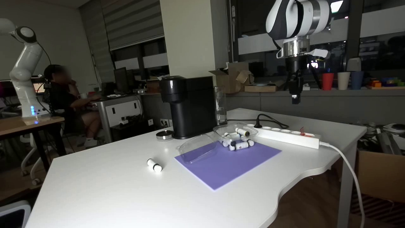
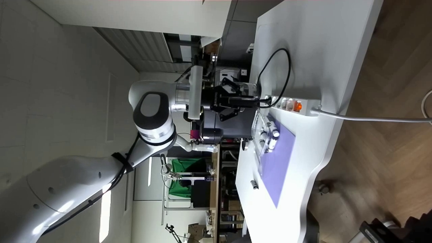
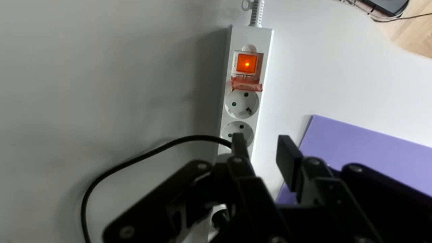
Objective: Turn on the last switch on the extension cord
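Fingers (image 3: 287, 158) of the gripper (image 3: 260, 150) are held apart above the extension cord (image 3: 240, 119), which is laid on the white table (image 3: 152, 67). Toward the cord's white cable (image 3: 257, 13), an orange switch (image 3: 247, 64) is shown with a bright spot, and a red flap (image 3: 246, 85) is raised beside it. Near the cord a purple mat (image 3: 364, 148) is spread; farther off, in an exterior view, a seated person (image 1: 60, 87) is seen.

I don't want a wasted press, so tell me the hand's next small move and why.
Probably raise the hand slightly, away from the extension cord, without pressing. The orange switch shows a bright spot in its middle, so it looks lit already, and its red cover stands open. The hand hangs above the cord, apart from the switch; a press might turn it off.
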